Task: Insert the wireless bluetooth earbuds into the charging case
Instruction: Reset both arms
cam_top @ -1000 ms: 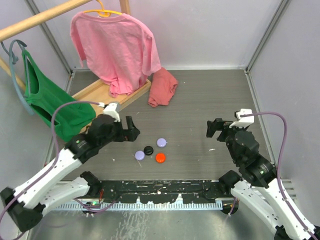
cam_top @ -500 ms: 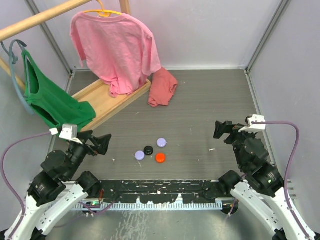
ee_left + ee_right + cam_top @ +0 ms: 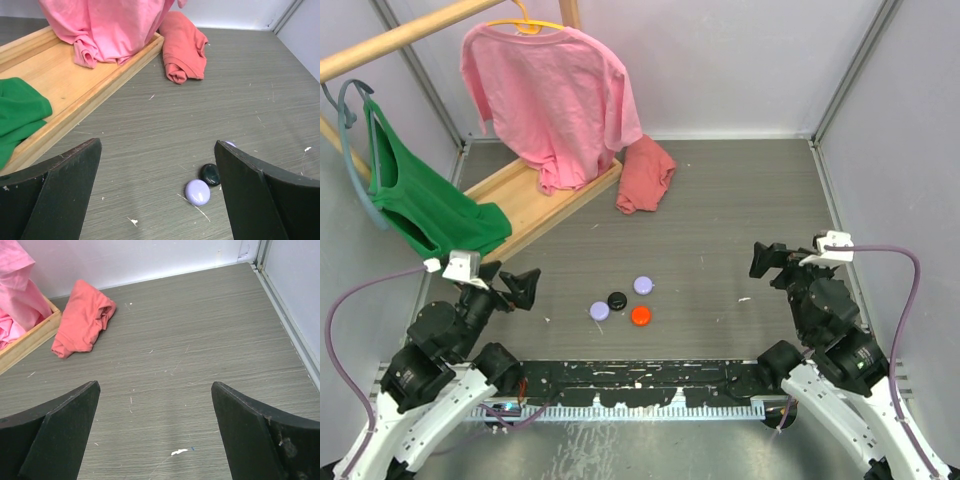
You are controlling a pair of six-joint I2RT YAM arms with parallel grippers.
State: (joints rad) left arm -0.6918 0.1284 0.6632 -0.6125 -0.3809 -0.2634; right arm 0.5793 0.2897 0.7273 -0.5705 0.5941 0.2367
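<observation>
Round closed pucks lie in a cluster mid-table: a lavender puck (image 3: 599, 311), a black puck (image 3: 617, 300), a second lavender puck (image 3: 643, 285) and an orange-red puck (image 3: 641, 316). Which is the charging case I cannot tell. The earbuds are hidden. My left gripper (image 3: 520, 288) hovers left of the cluster, open and empty. In the left wrist view the left gripper (image 3: 156, 150) frames the lavender puck (image 3: 198, 192) and black puck (image 3: 211, 174) by its right finger. My right gripper (image 3: 770, 262) is open and empty at the right, and the right gripper (image 3: 155, 387) sees mostly bare table.
A wooden tray (image 3: 525, 195) lies at the back left under a hanging pink shirt (image 3: 550, 90) and a green garment (image 3: 420, 210). A folded salmon cloth (image 3: 645, 175) lies beside the tray. A white scrap (image 3: 744, 299) lies near the right arm. Walls close three sides.
The left arm has pulled back from the pucks to the left and up. The right arm has drawn back slightly to the right. Both grippers stayed open.
</observation>
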